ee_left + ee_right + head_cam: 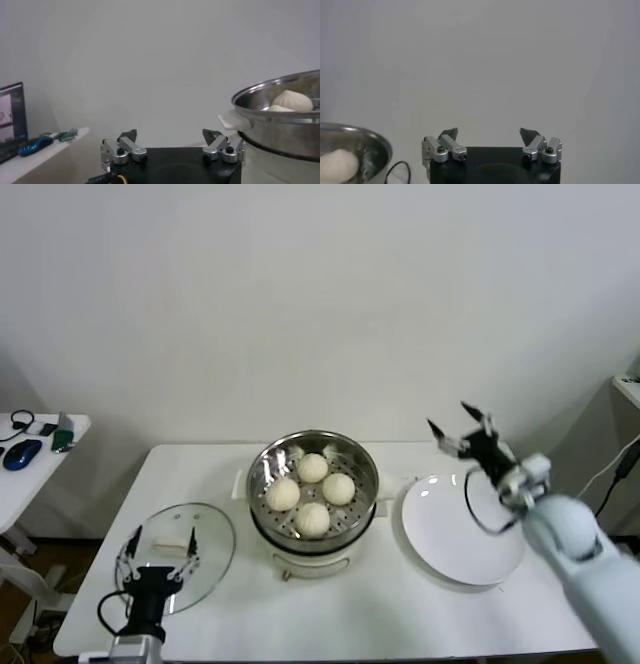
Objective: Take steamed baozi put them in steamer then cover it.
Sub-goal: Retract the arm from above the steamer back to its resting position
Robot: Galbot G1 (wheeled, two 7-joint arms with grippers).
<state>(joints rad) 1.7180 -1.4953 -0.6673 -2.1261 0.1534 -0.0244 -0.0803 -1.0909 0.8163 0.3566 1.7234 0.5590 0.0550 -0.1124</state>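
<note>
All four steamed baozi (312,493) sit in the steamer (366,469) — the cover (212,556) lies on the counter (400,599) beside it. My left claw (160,536) hangs wide over the cover; my right claw (458,425) is wide too, above the plate (450,549).

A plain pale wall (320,294) fills the back of the room, evenly lit and bare. In front of it stands a white table (400,604) with rounded corners. To the left, apart from it, a second white side table (25,479) carries a dark blue mouse (22,453), a small green object (63,437) and a loop of black cable (22,422). Brownish floor (30,569) shows between the two tables. At the far right edge, part of a white shelf (628,389) with a dark cable (617,469) hanging below it is visible.
</note>
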